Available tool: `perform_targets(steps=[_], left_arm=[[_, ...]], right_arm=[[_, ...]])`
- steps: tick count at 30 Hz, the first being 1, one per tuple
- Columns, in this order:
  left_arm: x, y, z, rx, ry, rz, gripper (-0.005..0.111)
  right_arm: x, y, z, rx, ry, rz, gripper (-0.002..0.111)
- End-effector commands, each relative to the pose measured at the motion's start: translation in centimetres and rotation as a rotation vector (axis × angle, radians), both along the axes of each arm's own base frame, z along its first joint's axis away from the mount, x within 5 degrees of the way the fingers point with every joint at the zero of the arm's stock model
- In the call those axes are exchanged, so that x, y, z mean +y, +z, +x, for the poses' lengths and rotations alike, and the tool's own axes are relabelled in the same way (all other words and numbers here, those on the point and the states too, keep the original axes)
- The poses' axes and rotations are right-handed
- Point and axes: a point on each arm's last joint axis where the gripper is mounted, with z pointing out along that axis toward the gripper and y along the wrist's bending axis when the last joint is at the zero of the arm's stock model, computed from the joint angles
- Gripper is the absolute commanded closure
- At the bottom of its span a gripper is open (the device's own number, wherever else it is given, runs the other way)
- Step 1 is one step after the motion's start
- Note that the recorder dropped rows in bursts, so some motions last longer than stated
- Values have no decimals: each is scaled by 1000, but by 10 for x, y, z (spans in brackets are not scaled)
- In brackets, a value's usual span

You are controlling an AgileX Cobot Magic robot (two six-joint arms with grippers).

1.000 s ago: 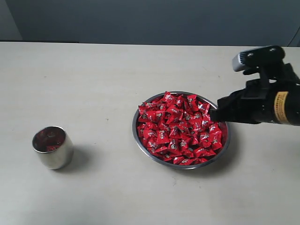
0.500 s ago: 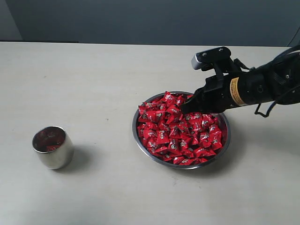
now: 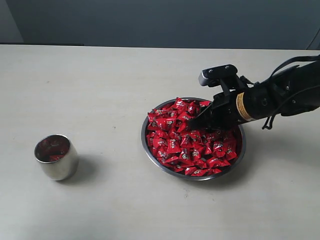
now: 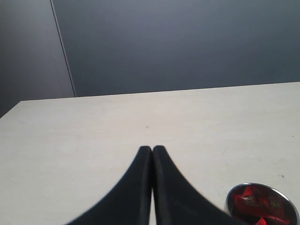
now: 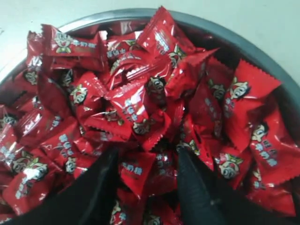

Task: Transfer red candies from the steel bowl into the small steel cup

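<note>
The steel bowl [image 3: 145,148] sits right of the table's middle, heaped with red candies [image 3: 172,142]. My right gripper [image 3: 196,121] reaches in from the right, open, its tips down among the candies. In the right wrist view the right gripper [image 5: 147,152] straddles candies [image 5: 136,171], fingers [image 5: 192,183] apart, with the bowl rim [image 5: 262,51] behind. The small steel cup [image 3: 56,157] stands at the left with red candies [image 3: 52,148] inside. In the left wrist view my left gripper [image 4: 152,149] is shut and empty above the table, with the cup [image 4: 231,199] at the frame's edge.
The pale tabletop [image 3: 100,85] stretches between cup and bowl. A dark wall [image 3: 160,20] runs behind the table's far edge. My right arm [image 3: 280,97] extends off the right side.
My right gripper moved left over the bowl, dropped into the candies and went from shut to open. Cup and bowl have not moved.
</note>
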Motion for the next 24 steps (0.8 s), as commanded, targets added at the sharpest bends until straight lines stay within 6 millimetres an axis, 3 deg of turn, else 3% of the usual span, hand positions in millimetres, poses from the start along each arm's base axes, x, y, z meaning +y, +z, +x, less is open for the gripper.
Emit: perform_targets(steps=[1, 13, 24], left_arm=[[0, -1, 0, -6, 0, 1, 106], [0, -1, 0, -6, 0, 1, 106], [0, -1, 0, -6, 0, 1, 106]], right_arm=[[3, -1, -2, 29, 29, 29, 68], [15, 2, -13, 68, 109, 80, 68], [14, 23, -14, 2, 128, 104, 68]])
